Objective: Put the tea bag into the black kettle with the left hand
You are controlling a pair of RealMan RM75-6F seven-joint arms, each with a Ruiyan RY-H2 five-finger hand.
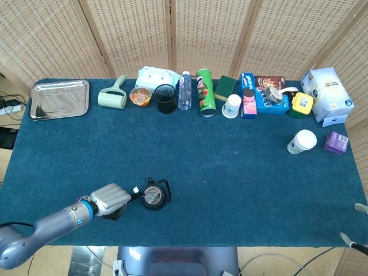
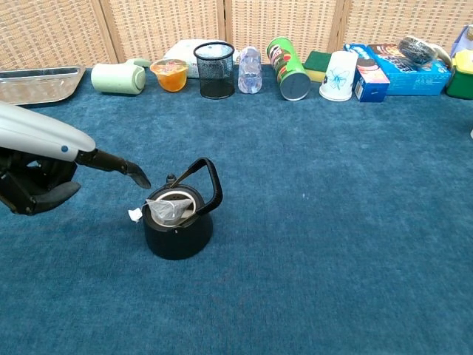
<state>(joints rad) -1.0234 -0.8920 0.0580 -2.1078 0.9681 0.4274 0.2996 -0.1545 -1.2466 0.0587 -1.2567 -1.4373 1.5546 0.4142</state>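
Note:
The black kettle (image 1: pixel 155 196) (image 2: pixel 177 225) stands near the table's front left, lid off and handle raised. The tea bag (image 2: pixel 168 209) (image 1: pixel 150 197) lies in its mouth, and its small white tag (image 2: pixel 135 214) hangs outside over the left rim. My left hand (image 1: pixel 112 198) (image 2: pixel 41 166) is just left of the kettle and holds nothing. One finger (image 2: pixel 122 166) stretches toward the kettle's rim, its tip just above the tag; I cannot tell if it touches. Of my right hand (image 1: pixel 356 224) only two spread fingertips show at the bottom right edge.
A metal tray (image 1: pixel 58 99) sits at the back left. Along the far edge stand a lint roller (image 1: pixel 112 96), a mesh pen cup (image 1: pixel 166 98), a bottle (image 1: pixel 184 91), a green can (image 1: pixel 205 92) and several boxes. A lidded paper cup (image 1: pixel 302 141) is at the right.

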